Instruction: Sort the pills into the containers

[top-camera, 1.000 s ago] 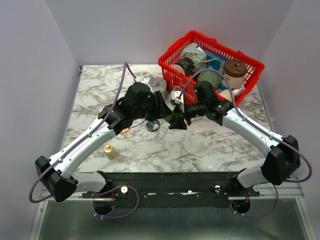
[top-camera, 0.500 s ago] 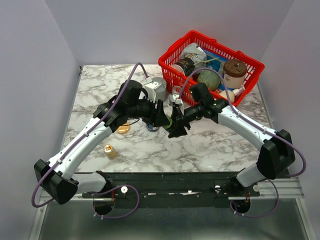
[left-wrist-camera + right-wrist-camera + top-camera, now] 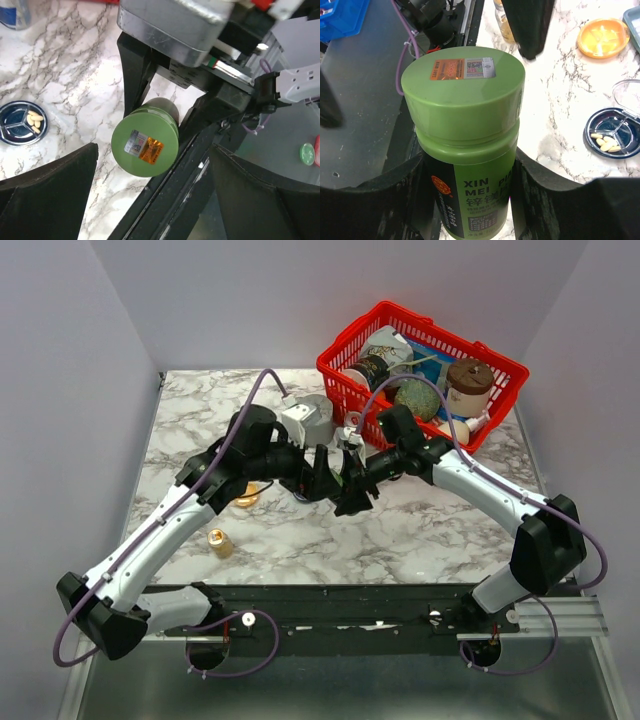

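Observation:
My right gripper [image 3: 470, 195] is shut on a green pill bottle [image 3: 465, 125], its fingers pressed against both sides of the labelled body. The green cap is on and points at my left gripper [image 3: 152, 200]. That gripper stands wide open in front of the cap, touching nothing. From the left wrist, the green bottle [image 3: 145, 145] shows cap-first. Both grippers meet above mid-table, left gripper [image 3: 318, 478] and right gripper [image 3: 352, 490]. The dark blue dish [image 3: 22, 122] holds several pale pills [image 3: 35, 121]. The orange dish [image 3: 602, 37] lies to the left of the dark blue dish [image 3: 612, 132].
A red wire basket [image 3: 500, 370] full of jars stands at the back right. A grey round tub [image 3: 308, 420] sits behind the left gripper. A small amber bottle [image 3: 218, 541] stands near the left arm, the orange dish [image 3: 246, 499] just behind it.
My left gripper's jaws have opened wide, and the left arm has shifted a little leftward. The right gripper still holds the green bottle in about the same place.

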`<state>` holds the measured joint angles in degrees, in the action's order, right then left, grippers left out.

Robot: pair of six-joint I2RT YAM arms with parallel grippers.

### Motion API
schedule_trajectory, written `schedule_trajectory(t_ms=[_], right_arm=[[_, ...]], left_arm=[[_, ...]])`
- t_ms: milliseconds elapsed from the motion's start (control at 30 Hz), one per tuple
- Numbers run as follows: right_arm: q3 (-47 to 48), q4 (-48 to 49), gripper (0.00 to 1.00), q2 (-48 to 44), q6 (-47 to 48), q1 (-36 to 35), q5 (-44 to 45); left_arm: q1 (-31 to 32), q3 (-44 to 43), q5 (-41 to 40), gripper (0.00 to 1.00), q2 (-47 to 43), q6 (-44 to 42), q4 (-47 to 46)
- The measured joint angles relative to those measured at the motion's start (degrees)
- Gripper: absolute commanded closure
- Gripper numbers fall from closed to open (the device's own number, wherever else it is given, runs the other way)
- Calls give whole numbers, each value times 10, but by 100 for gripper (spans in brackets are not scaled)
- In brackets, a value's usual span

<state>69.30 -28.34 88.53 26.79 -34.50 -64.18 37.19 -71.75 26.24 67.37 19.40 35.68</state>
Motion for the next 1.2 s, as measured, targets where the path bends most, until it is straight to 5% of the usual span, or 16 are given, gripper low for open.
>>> schedule_trajectory(t_ms=[267,600,1200], right_arm=[[0,4,82,0,-2,0,4],[-2,23,81,-45,20,0,96],[-19,47,81,-67,38,0,176]], left_arm=[[-18,12,-20,1,-63,52,-35],[-31,128,-96,1,-150,277,-97],[20,47,-210,1,-49,429,-67]])
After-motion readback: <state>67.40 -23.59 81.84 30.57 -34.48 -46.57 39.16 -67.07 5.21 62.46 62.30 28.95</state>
